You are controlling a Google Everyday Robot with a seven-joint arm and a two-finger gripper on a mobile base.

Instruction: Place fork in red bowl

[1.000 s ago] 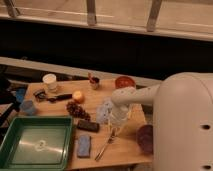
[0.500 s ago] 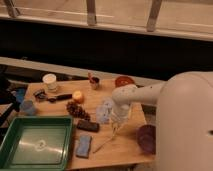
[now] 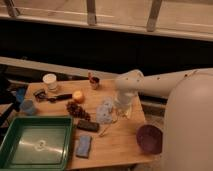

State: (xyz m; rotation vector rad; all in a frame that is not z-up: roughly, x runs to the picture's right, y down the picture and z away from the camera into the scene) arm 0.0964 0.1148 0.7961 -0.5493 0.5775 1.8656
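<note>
The fork (image 3: 107, 130) is a slim pale sliver slanting over the wooden table (image 3: 120, 150), its upper end reaching into my gripper. My gripper (image 3: 119, 113) hangs from the white arm (image 3: 150, 82) near the table's right-middle, next to a crumpled clear-bluish wrapper (image 3: 104, 111). The gripper holds the fork. The red bowl is hidden, apparently behind my arm at the back right of the table.
A green tray (image 3: 15, 150) sits front left, with a blue sponge (image 3: 83, 146) and a dark bar (image 3: 87, 125) beside it. A dark purple bowl (image 3: 149, 138) is front right. A metal cup (image 3: 94, 81), white cup (image 3: 50, 81), black-handled utensil (image 3: 60, 97), yellow ball (image 3: 78, 96) and blue cup (image 3: 27, 106) stand behind.
The arm's elbow has risen and swung back over the table's rear. The fork now shows farther from the front edge, closer under the gripper.
</note>
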